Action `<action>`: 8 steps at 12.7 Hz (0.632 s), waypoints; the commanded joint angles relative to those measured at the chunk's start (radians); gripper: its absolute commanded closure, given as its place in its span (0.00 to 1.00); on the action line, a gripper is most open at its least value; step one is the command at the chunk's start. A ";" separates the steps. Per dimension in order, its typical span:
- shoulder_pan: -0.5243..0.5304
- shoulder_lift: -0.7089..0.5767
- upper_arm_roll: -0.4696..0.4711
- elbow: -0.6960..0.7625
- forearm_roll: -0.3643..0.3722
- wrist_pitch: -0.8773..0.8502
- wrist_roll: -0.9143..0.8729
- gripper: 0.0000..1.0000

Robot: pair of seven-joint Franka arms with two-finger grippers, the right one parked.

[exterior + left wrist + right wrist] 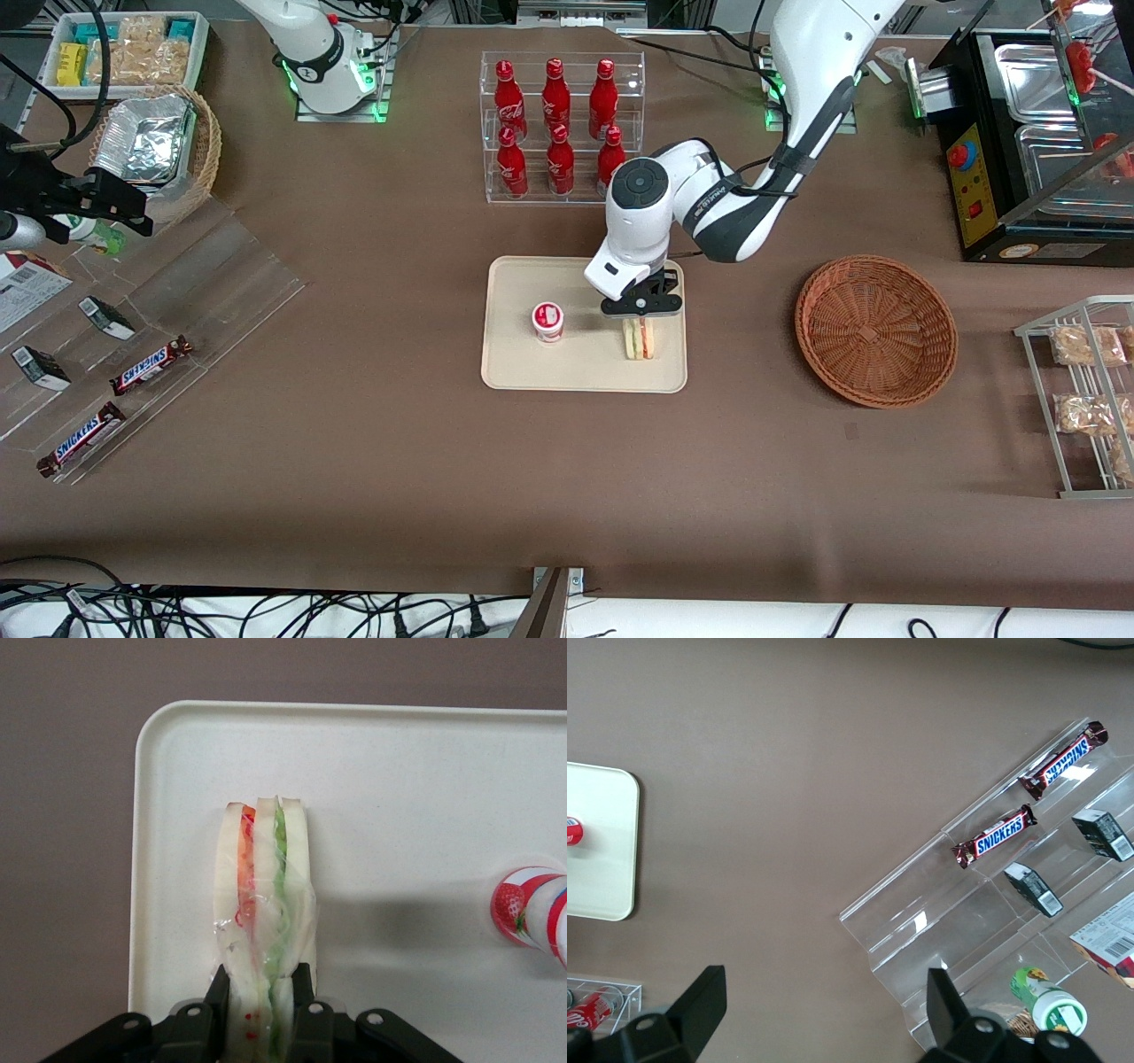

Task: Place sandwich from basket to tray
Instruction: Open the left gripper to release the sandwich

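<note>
Tray: cream, low rim; sandwich stands on it near edge toward working arm's end, cup well apart.
Basket: empty, off toward working arm's end.
Gripper: above tray, fingers closed on sandwich's end.
Step, prob release: check sandwich bears on tray, open slow, lift straight up, else wedge tips.
Sandwich: pale bread, red + green filling, clear wrap, on edge.
</note>
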 commanded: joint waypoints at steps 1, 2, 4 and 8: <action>-0.008 0.002 0.004 0.001 0.033 0.005 -0.025 0.69; -0.009 0.002 0.004 0.001 0.033 0.007 -0.025 0.69; -0.009 0.007 0.004 0.001 0.039 0.007 -0.033 0.69; -0.009 0.015 0.004 0.001 0.065 0.007 -0.054 0.64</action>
